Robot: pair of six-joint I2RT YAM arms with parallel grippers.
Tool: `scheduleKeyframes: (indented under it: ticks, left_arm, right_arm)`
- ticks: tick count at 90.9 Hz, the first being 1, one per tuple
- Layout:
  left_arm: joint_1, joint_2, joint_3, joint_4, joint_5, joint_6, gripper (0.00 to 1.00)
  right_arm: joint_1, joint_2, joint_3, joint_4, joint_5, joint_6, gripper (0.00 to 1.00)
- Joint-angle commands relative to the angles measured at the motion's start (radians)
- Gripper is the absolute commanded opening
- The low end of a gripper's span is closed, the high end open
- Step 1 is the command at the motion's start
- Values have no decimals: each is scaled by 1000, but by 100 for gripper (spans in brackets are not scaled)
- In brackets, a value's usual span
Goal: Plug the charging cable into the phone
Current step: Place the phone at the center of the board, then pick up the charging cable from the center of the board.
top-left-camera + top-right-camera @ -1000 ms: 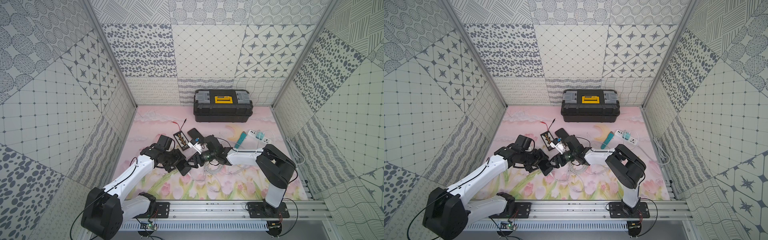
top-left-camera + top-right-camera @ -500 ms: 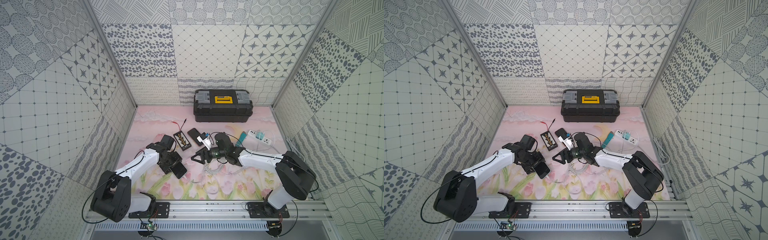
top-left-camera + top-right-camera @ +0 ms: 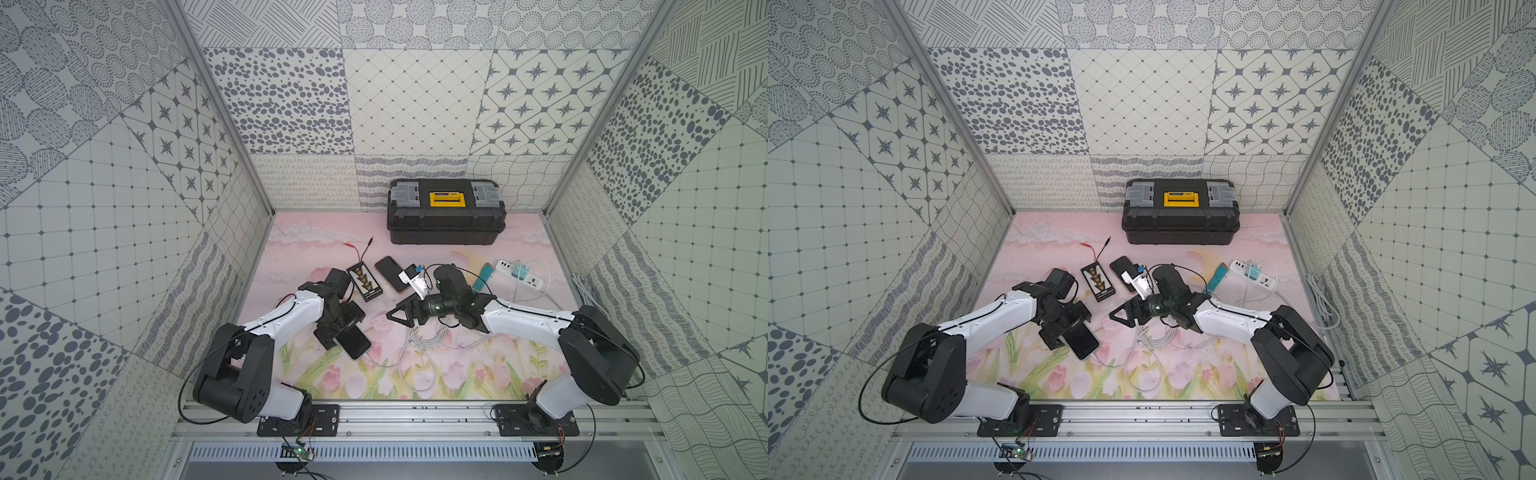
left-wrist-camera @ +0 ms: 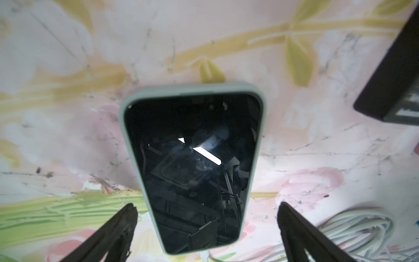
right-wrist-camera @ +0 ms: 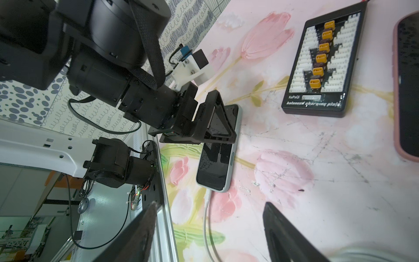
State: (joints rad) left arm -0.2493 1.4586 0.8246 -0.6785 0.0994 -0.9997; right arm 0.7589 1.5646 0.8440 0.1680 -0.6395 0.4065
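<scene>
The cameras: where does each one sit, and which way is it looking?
Both top views: high over the front rail, looking down at the whole table; left arm and right arm show.
Left wrist: on the left arm, looking down on the phone; left fingers show.
Right wrist: on the right arm, looking across the table at the phone and left arm; right fingers show.
Shared: both wrist views show the phone and charging cable.
</scene>
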Motion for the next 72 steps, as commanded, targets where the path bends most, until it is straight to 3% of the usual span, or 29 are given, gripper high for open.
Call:
scheduleKeyframes:
  ticks: [1,22,33,54,72]
  left_arm:
    - [5,-26,20,-52,-28,1,99]
    - [-21,-290,-18,2,29,43,94]
    - [-27,-423,-89,50,106,48,88]
    - [-53,-513,-186,90,180,40,81]
    - [-53,-518,-214,106,187,41,81]
  right_arm:
    - [-13,-45,-4,-25,42,-24,76]
    - [-33,-204,-4,-327,291,-83,73]
    - [-24,-269,-17,-449,311,-110,60]
    - [147,-229,-40,-625,462,-100,33]
    - [228,-192,-69,-659,593,-45,30]
